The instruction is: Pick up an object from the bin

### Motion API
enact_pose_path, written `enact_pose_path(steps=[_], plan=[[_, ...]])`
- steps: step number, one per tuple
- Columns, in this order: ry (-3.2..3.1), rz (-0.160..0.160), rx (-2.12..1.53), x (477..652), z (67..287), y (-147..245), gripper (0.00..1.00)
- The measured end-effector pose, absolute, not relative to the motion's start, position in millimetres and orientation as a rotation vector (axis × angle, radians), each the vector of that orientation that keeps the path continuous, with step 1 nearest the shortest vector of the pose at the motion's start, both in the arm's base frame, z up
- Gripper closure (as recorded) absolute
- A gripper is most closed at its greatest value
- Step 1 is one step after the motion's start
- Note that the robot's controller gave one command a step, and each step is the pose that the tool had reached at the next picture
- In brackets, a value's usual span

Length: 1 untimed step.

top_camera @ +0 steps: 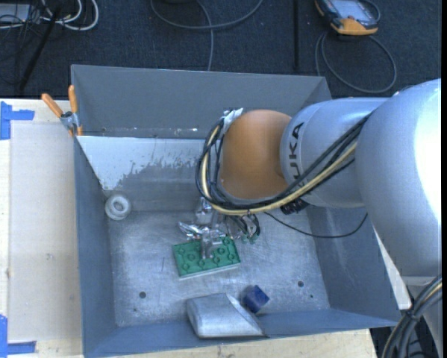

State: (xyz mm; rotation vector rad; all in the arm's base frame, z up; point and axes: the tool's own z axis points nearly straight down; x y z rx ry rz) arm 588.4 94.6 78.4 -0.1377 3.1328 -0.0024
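Gripper [206, 234] hovers at the far edge of the green studded plate [208, 259].

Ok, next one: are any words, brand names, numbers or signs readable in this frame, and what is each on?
"KUKA": black letters running along the arm's grey wrist segment, beside its orange cover.
Nothing else is readable: the green studded plate, blue block, grey flat piece and clear ring in the bin show no lettering.
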Motion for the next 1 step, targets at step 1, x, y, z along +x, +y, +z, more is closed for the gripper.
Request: enact_pose_path(steps=[1], plan=[[3.126,0.001,-0.199,578.7,233.4,83.6,1.00]])
